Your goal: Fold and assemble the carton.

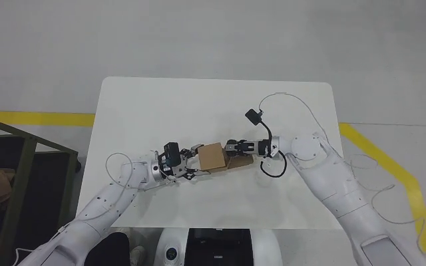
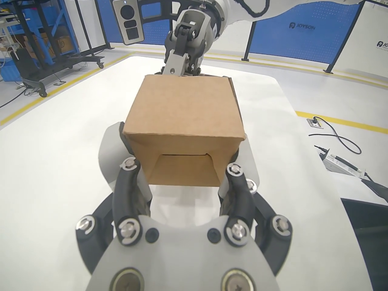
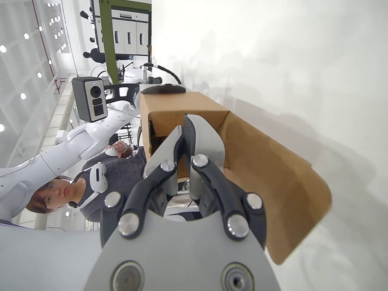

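The brown carton point(image 1: 213, 156) is held in the air above the table, near the centre of the white table point(image 1: 166, 106), a little toward the table's robot-side edge; its long axis runs along the table's width, with the tucked-shut end toward the table's left edge and the open end toward the right edge, one flap point(image 3: 272, 183) splayed outward; the left gripper point(image 2: 182, 158) clasps the shut end, a finger on each side wall; the right gripper point(image 3: 185, 122), at the open end, has its fingers pressed together; whether cardboard sits between them I cannot tell.
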Available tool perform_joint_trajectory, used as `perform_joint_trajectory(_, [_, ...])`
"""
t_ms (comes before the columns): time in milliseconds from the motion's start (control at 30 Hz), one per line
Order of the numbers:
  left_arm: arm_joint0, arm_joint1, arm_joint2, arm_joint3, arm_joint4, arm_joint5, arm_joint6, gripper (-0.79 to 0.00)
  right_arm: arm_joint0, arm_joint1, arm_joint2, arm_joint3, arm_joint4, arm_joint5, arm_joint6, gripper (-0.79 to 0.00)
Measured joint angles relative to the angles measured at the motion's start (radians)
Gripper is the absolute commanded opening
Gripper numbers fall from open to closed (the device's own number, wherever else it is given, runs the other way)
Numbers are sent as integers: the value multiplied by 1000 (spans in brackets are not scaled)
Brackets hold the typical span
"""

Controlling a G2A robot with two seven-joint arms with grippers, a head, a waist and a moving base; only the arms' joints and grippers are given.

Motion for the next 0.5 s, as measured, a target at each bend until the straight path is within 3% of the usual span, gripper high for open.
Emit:
perform_joint_trajectory(167, [11, 9, -12, 1, 28, -11, 15, -342, -46, 29, 66, -65, -95, 91, -8, -785])
perform_joint_trajectory(300, [25, 17, -35, -7, 38, 16, 50, -425, -103, 51, 122, -135, -143, 148, -16, -785])
perform_joint_trajectory(500, [41, 31, -66, -17, 58, 24, 71, -428, -196, 85, 223, -256, -209, 212, -14, -785])
